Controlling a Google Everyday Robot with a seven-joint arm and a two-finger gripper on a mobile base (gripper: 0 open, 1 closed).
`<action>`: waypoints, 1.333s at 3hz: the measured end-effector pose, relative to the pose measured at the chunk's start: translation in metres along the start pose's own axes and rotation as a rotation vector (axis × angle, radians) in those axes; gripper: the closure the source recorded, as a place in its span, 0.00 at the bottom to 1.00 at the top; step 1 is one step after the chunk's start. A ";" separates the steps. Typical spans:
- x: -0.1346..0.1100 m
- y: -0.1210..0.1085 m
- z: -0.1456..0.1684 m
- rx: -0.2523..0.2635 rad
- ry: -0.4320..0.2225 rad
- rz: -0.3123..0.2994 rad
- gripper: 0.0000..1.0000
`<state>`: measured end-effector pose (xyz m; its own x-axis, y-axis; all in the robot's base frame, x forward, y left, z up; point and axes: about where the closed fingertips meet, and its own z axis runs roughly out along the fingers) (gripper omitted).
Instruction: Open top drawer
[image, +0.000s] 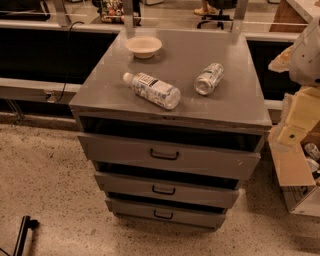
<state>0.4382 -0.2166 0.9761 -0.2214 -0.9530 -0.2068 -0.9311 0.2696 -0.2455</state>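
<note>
The top drawer (210, 159) sits just under the desk (235, 102) top, its front standing out past the desk's front edge. The dark gap behind the front hides its interior. On the desk a plastic bottle (152, 90) and a can (209, 78) lie on their sides, and a bowl (143, 46) stands near the back edge. The claw (295, 125) hangs right of the desk, partly cut off by the frame. It is wide apart.
</note>
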 end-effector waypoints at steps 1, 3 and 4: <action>-0.002 -0.001 0.001 0.011 -0.008 -0.002 0.00; -0.017 0.039 0.116 -0.082 -0.132 0.022 0.00; -0.030 0.075 0.196 -0.139 -0.217 0.004 0.00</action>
<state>0.4321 -0.1411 0.7784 -0.1718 -0.8959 -0.4098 -0.9645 0.2376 -0.1152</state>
